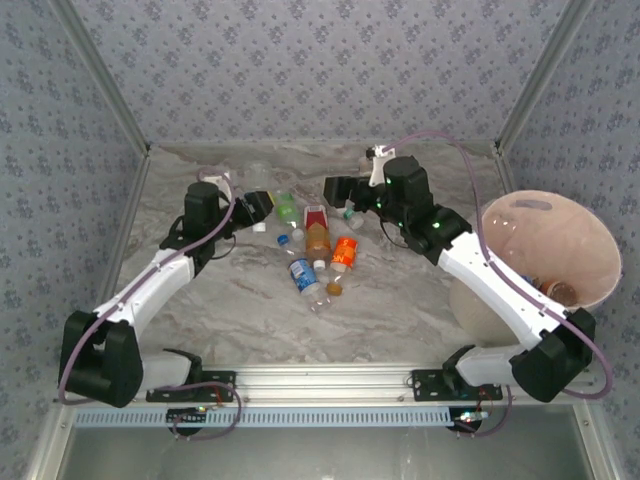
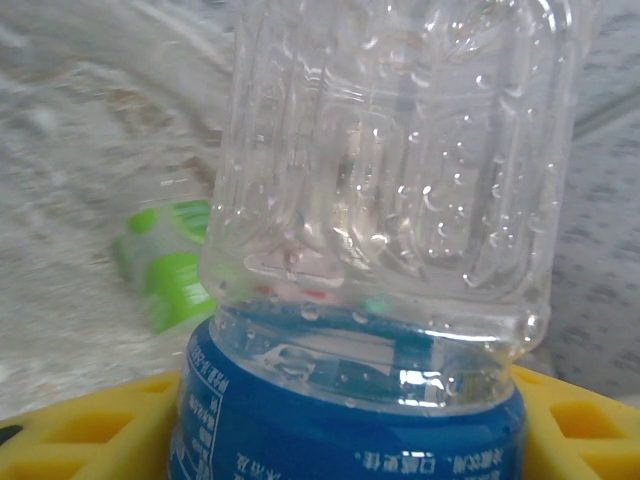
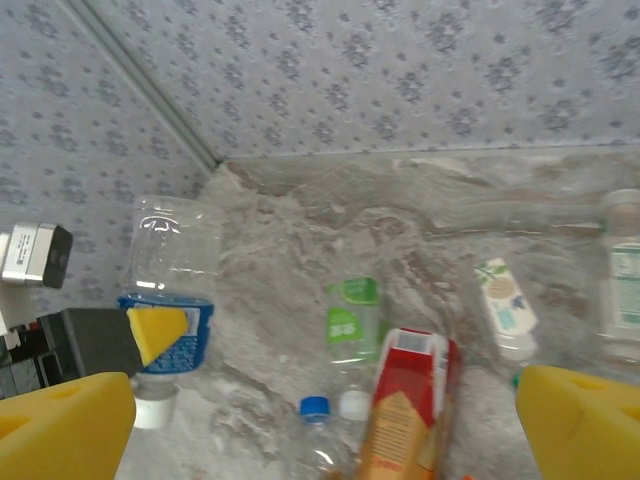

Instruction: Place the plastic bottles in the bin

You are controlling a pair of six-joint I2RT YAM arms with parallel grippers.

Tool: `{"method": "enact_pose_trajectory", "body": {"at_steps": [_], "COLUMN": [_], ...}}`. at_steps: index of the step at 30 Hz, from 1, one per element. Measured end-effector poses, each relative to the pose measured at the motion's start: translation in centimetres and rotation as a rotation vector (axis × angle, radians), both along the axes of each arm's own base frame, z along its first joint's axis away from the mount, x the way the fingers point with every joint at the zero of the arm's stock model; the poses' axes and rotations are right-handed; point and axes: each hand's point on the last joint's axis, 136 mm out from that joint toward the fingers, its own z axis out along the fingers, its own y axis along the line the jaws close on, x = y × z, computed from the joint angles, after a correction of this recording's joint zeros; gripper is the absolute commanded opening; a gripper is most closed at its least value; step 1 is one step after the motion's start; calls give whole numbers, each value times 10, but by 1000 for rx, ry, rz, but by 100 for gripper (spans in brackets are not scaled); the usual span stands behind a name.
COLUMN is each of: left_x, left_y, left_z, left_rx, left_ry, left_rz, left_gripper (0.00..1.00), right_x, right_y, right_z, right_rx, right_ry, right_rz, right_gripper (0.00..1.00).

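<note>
My left gripper (image 1: 262,207) is shut on a clear bottle with a blue label (image 2: 350,420), gripped at the label between the yellow pads (image 2: 90,425). The bottle hangs roughly upside down, with its white cap (image 3: 152,410) low near the table. More plastic bottles (image 1: 318,250) lie in a heap mid-table: a green-labelled one (image 3: 352,320), a red-and-orange one (image 3: 412,400) and a blue-capped one (image 3: 315,408). My right gripper (image 1: 338,188) hangs open above the heap's far side, nothing between its yellow fingertips (image 3: 60,425). The pale pink bin (image 1: 590,225) stands at the right.
A bottle with an orange-brown cap (image 1: 560,290) lies inside the bin. A white-labelled bottle (image 3: 505,305) and another clear one (image 3: 625,270) lie toward the back right. Patterned walls close in the table at the back and both sides.
</note>
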Motion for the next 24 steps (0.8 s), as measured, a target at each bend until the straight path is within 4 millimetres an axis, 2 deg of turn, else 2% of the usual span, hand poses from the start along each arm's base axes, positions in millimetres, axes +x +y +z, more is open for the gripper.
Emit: {"method": "enact_pose_trajectory", "body": {"at_steps": [7,12,15,20,24], "left_x": [-20,-41,-56,-74,-79], "left_y": [-36,-63,-79,-99,-108], "left_z": [41,59,66,85,95], "left_rx": [-142,-186,-198,-211,-220], "left_ry": [-102,-158,-177,-230,-256], "left_rz": [-218,-357,-437,-536,-573], "left_gripper": [50,50,50,50,50], "right_x": [0,-5,-8,-3,-2], "right_y": [38,48,52,58,62], "right_z": [13,39,47,39,32], "right_rx": [180,293,333,341,334], "right_ry": [34,-2,-6,26,47], "right_rz": [147,220,252,259,277], "right_gripper": [100,100,100,100,99]}}
